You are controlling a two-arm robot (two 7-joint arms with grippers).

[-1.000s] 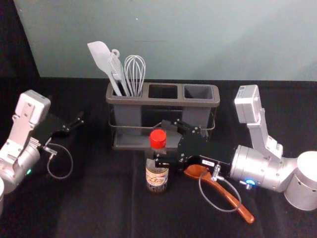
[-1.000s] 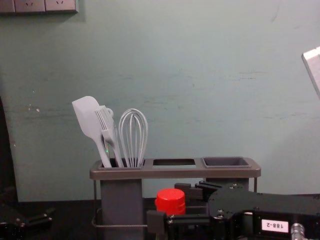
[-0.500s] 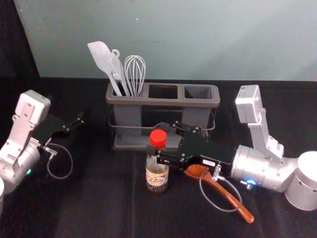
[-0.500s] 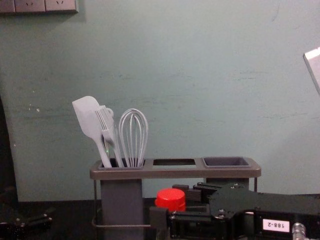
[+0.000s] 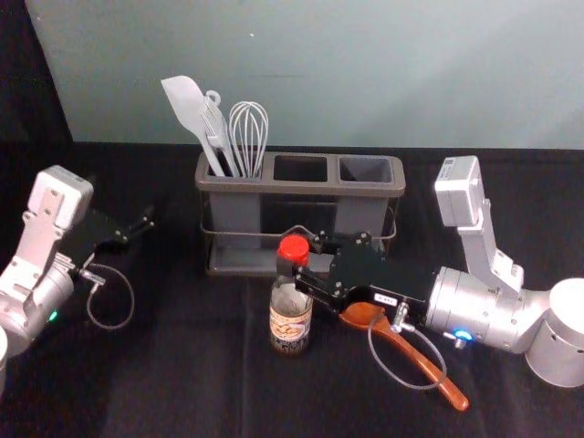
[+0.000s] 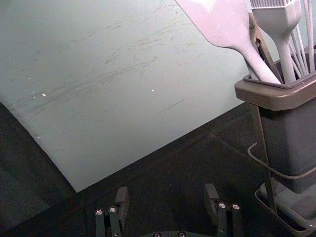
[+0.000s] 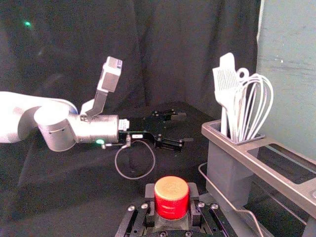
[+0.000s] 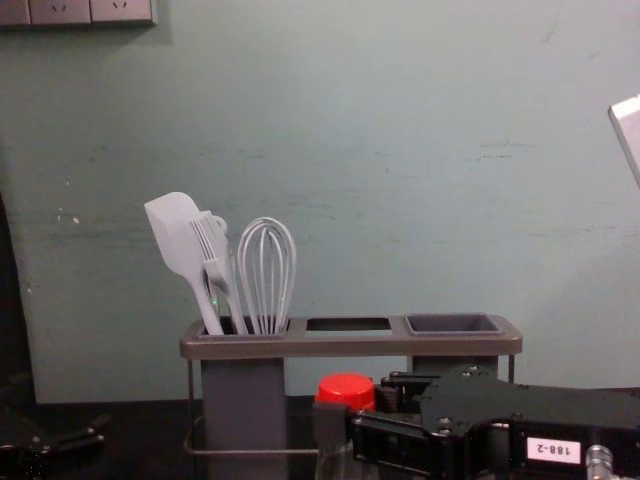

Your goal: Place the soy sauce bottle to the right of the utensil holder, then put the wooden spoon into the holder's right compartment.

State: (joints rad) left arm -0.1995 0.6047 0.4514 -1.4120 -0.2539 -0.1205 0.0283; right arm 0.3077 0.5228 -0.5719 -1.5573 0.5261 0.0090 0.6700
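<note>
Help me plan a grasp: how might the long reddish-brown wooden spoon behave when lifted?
The spoon should be stiff, being wood. Held near the end of its slim handle, it would probably dip toward its broader head. Its smooth-looking surface may let it twist if gripped loosely.

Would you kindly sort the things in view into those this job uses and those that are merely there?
Part of the job:
- soy sauce bottle, held near its cap by the right gripper
- wooden spoon, on the table
- utensil holder

Merely there:
- spatula, brush and whisk, in the holder's left compartment
- left gripper, idle beyond the holder's left end
</note>
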